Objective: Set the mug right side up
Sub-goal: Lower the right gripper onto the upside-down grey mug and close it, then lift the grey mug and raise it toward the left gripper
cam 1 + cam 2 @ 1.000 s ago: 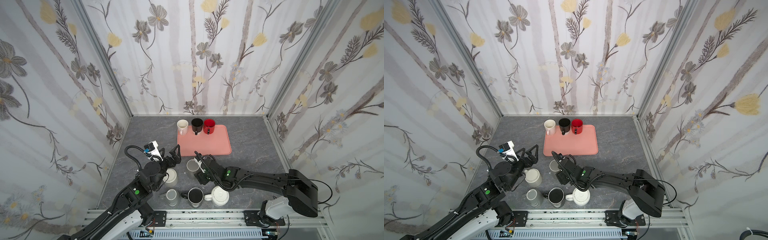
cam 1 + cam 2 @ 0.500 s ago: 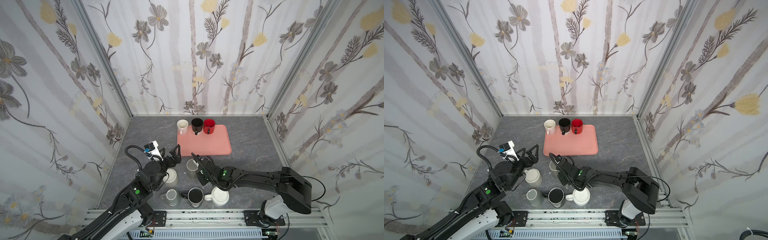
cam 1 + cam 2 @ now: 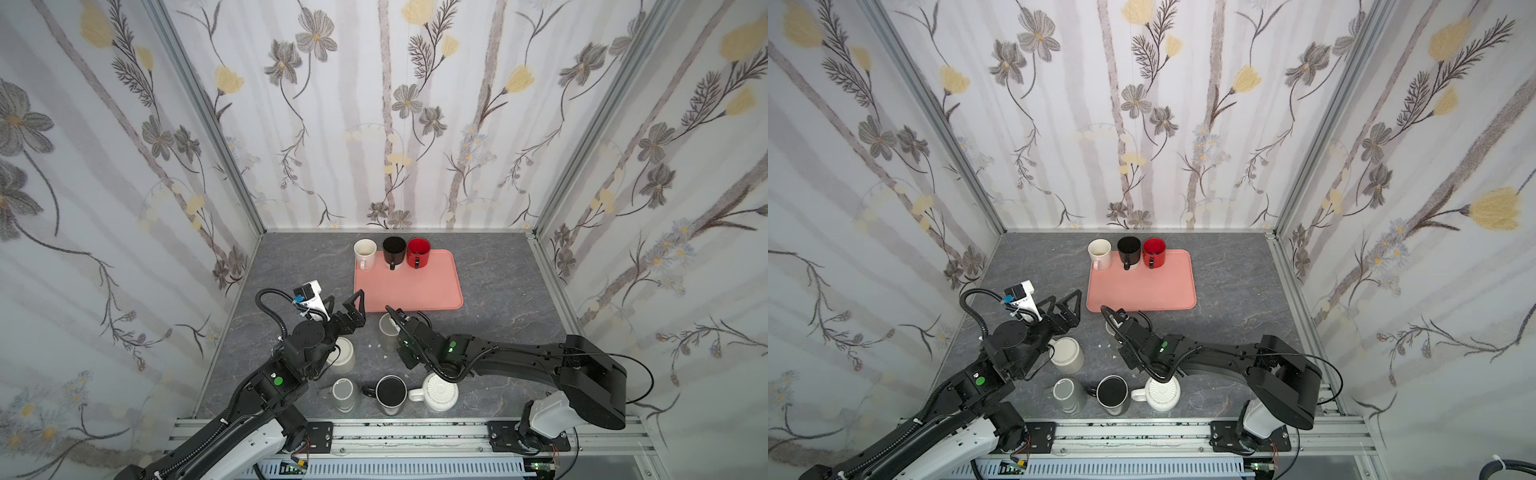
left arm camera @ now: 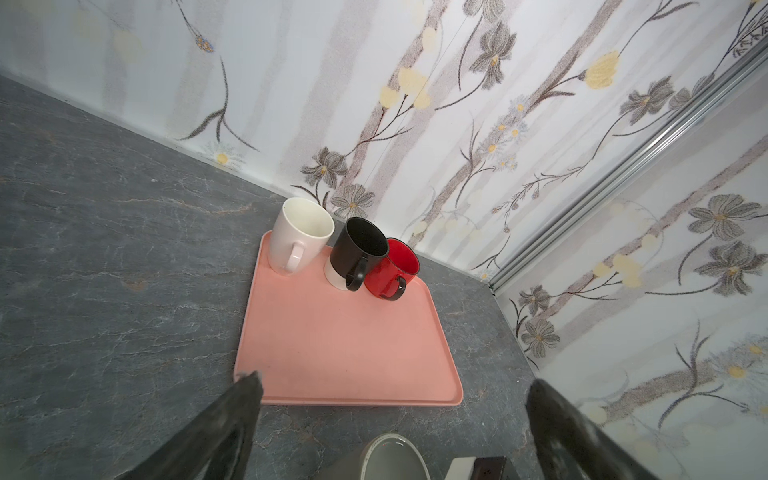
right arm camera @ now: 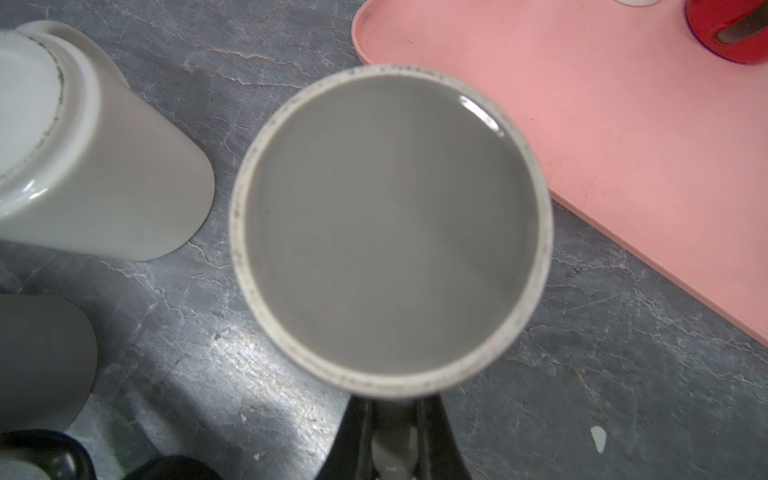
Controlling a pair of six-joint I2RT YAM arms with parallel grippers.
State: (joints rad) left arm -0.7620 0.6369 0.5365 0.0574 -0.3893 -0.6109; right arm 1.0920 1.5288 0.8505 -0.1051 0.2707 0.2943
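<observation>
The grey mug is held upside down, base up, just in front of the pink tray. My right gripper reaches in from the right and is shut on its handle; the dark fingers pinch the handle from both sides. In a top view the arm hides most of the mug. My left gripper hovers open to the left of the mug, holding nothing; the mug's base shows below its jaws.
A cream mug stands upside down under the left arm. Along the front edge stand a grey mug, a black mug and a white mug. Cream, black and red mugs stand upright at the tray's back.
My right gripper has slid in toward the grey mug and shut on its handle. The mug has shifted slightly toward the tray, and the left arm slightly to the right.
</observation>
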